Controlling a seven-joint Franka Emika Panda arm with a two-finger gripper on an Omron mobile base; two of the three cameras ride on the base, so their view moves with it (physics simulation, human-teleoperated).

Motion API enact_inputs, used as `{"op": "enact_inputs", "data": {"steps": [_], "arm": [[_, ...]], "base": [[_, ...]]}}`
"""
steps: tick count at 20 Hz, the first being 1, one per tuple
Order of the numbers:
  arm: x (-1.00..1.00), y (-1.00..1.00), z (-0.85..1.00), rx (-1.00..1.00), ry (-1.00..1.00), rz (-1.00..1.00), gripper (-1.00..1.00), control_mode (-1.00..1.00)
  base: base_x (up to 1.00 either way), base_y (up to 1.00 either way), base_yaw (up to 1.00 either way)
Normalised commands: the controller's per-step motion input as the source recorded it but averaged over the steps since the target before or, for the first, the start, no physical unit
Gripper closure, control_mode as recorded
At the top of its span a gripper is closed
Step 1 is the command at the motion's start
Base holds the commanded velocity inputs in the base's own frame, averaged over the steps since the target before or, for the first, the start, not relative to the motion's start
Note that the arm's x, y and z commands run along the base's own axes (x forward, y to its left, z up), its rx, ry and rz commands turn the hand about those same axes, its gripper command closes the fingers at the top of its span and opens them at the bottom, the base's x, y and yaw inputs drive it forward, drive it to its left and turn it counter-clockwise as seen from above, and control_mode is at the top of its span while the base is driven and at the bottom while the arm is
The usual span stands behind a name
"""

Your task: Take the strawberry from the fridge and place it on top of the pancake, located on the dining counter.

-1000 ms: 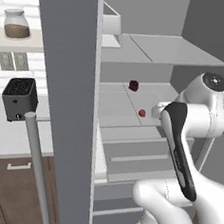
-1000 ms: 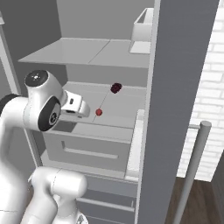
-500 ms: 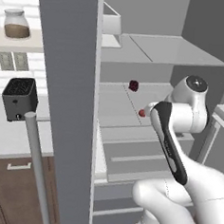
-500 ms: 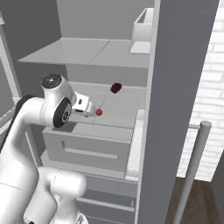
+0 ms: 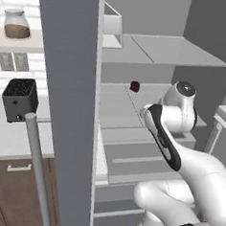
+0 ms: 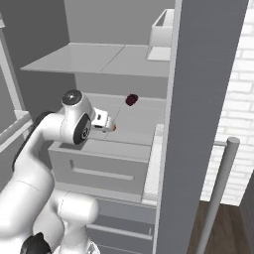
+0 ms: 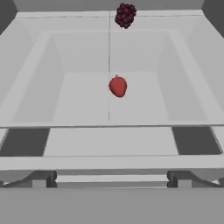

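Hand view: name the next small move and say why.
Probably ease the open gripper straight forward toward the small bright red strawberry. It lies centred ahead on the pale grey fridge shelf, not yet between the fingertips, with the dark maroon lumpy berry farther back.

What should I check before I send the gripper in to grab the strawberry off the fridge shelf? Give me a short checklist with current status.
1. Fridge door open, shelf reachable: ok.
2. Strawberry in sight, centred ahead of the gripper in the hand view: ok.
3. Gripper open, nothing between the fingertips: ok.
4. Right target: the bright red berry lies nearer than the darker maroon lump, and the two are apart: ok.
5. Path to the strawberry: bare shelf between hand and berry, nothing in the way: ok.
6. Fingers already around the berry: not ok, it lies ahead of the tips, so an advance is needed before closing.
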Motion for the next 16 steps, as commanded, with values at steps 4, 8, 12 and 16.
{"op": "enact_inputs", "data": {"steps": [4,8,12,16], "arm": [[0.58,-0.03,-0.17,0.00,0.01,0.02,-1.00,-1.00],[0.53,-0.04,-0.16,0.00,0.00,0.02,-1.00,-1.00],[0.47,-0.06,-0.19,0.00,0.00,0.01,-1.00,-1.00],[0.44,-0.01,-0.25,0.00,0.00,0.01,-1.00,-1.00]], "base": [[0.00,0.00,0.00],[0.00,0.00,0.00],[0.00,0.00,0.00],[0.00,0.00,0.00]]}}
